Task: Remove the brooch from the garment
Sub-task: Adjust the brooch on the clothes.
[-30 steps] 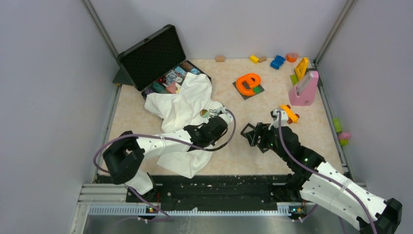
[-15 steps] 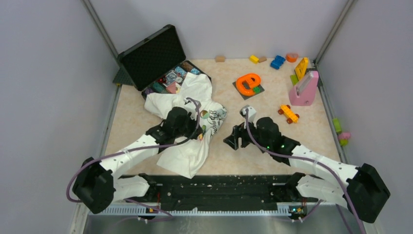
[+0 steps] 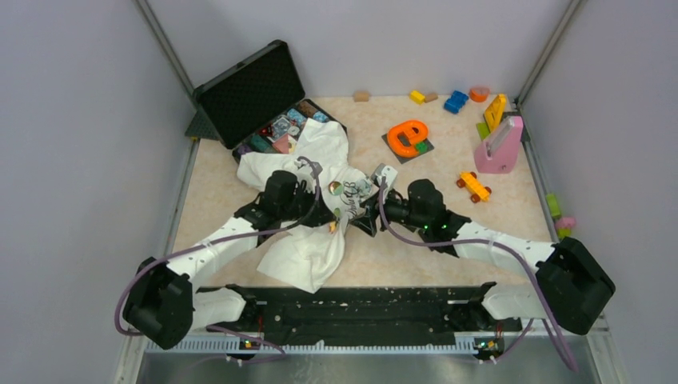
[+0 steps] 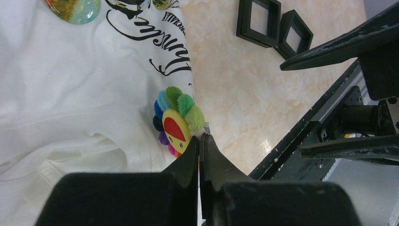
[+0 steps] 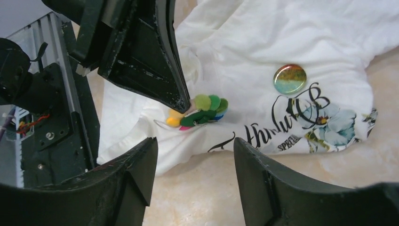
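Note:
The white garment (image 3: 308,160) lies crumpled left of the middle, with dark script and a floral print. The brooch (image 4: 176,120), a fuzzy flower with green, blue and purple petals and a yellow-and-red centre, is pinned near the garment's right hem. It also shows in the right wrist view (image 5: 202,110). My left gripper (image 4: 201,136) is shut on the edge of the brooch, and the cloth is lifted slightly. My right gripper (image 5: 195,141) is open and empty, well above the table just short of the hem, facing the brooch. In the top view the two grippers, left (image 3: 328,214) and right (image 3: 364,216), nearly meet.
A round rainbow badge (image 3: 336,189) is also on the garment. An open black case (image 3: 248,92) stands behind it. An orange letter e (image 3: 408,136), an orange toy car (image 3: 474,186), a pink stand (image 3: 500,148) and small blocks (image 3: 456,102) sit at the back right.
The right gripper has swung left across the table to the garment's hem. The left arm has turned and risen slightly over the shirt, its gripper still shut on the edge of the brooch.

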You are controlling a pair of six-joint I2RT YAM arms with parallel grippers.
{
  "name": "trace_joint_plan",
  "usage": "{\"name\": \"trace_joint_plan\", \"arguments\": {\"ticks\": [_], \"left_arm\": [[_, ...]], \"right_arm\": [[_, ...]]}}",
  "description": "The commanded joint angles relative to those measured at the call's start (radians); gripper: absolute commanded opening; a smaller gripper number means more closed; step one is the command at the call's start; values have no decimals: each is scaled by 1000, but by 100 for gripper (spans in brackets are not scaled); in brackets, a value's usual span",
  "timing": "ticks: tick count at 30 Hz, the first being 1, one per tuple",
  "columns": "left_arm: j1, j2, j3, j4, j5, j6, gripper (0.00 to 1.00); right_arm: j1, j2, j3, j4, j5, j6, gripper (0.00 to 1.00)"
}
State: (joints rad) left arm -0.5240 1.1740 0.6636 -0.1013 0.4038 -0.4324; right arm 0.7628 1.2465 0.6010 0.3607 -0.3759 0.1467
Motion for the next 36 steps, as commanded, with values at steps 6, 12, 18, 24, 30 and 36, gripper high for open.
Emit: {"name": "trace_joint_plan", "arguments": {"ticks": [6, 12, 18, 24, 30, 36], "left_arm": [[25, 81, 41, -41, -186, -4, 0], [135, 133, 12, 43, -108, -36, 0], [167, 151, -23, 133, -4, -64, 8], [168, 152, -33, 157, 78, -81, 30], [168, 187, -17, 136, 135, -66, 39], [166, 267, 45, 109, 175, -48, 40]], "right_arm": [[-3, 167, 140, 11, -18, -110, 53], [-14, 263, 174, 80, -59, -66, 55], [-14, 349, 178, 124, -117, -66, 51], [-14, 422, 181, 146, -111, -61, 47], [-14, 468, 184, 169, -116, -42, 43], [-14, 477, 186, 166, -113, -40, 42]]}}
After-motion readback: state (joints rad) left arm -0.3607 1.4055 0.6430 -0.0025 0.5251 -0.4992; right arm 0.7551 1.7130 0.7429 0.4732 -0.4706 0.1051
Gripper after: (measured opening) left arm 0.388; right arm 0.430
